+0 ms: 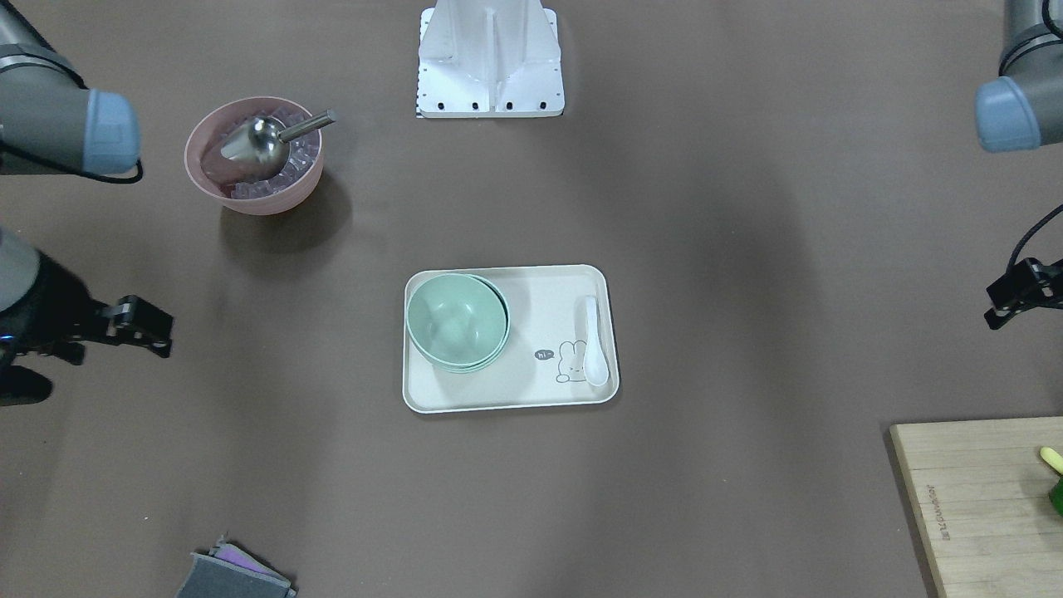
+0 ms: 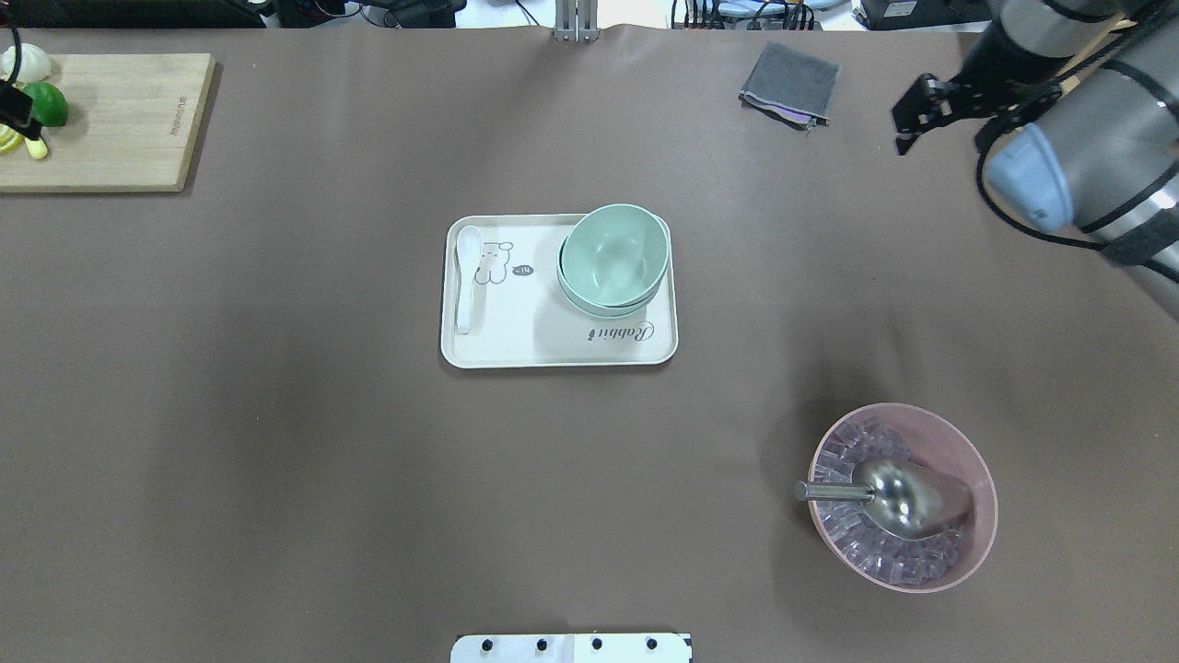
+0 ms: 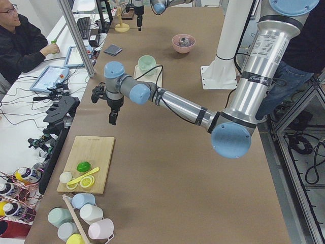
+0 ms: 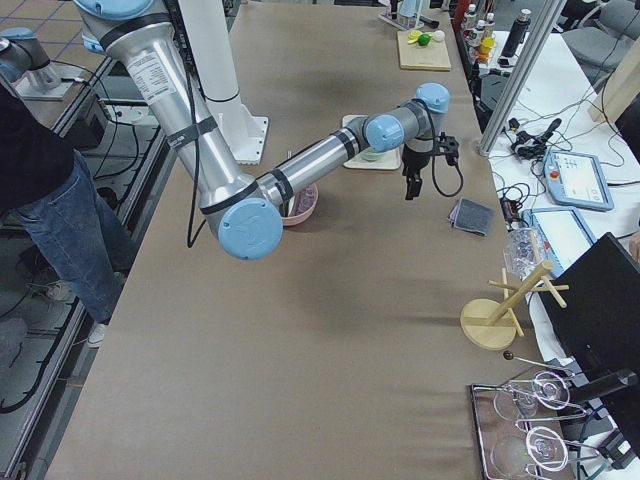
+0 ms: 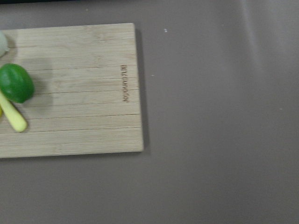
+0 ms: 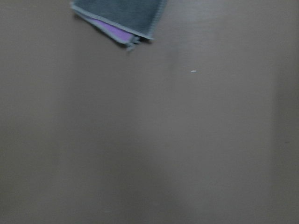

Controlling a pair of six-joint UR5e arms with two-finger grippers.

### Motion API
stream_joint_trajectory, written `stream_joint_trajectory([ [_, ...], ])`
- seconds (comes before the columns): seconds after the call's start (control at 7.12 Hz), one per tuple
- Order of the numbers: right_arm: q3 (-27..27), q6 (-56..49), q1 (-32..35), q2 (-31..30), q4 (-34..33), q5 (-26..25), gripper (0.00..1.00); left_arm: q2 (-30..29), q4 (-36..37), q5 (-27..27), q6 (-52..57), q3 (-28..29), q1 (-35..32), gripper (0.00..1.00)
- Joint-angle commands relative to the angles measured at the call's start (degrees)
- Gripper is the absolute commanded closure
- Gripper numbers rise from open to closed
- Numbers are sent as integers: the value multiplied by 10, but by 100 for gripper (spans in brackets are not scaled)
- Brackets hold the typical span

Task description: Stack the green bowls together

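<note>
Nearest the robot on the brown table cover (image 2: 276,479), a pink bowl (image 2: 953,442) of ice (image 2: 870,552) with a metal scoop (image 2: 907,497) sits to its right. Mid-table, the green bowls (image 2: 612,253) stand nested in one stack at one end of the cream tray (image 2: 553,348). Farther out, the left gripper (image 1: 995,306) hangs by a cutting board (image 2: 120,120) and the right gripper (image 1: 162,332) near a grey cloth (image 2: 790,83), both carrying nothing, finger gaps unreadable; beyond the edge an operator (image 3: 23,43) sits at a desk (image 3: 56,76).
</note>
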Motion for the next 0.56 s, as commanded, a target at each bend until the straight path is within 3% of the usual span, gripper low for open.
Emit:
stream_joint_trajectory([
  [0.0,-19,-160,107,-87,-8,27,0,48,-21,-13,49,5,-32,2],
  [0.42,-17,-199,180,-169,-16,26,0,111,-48,-13,49,-13,-57,2],
])
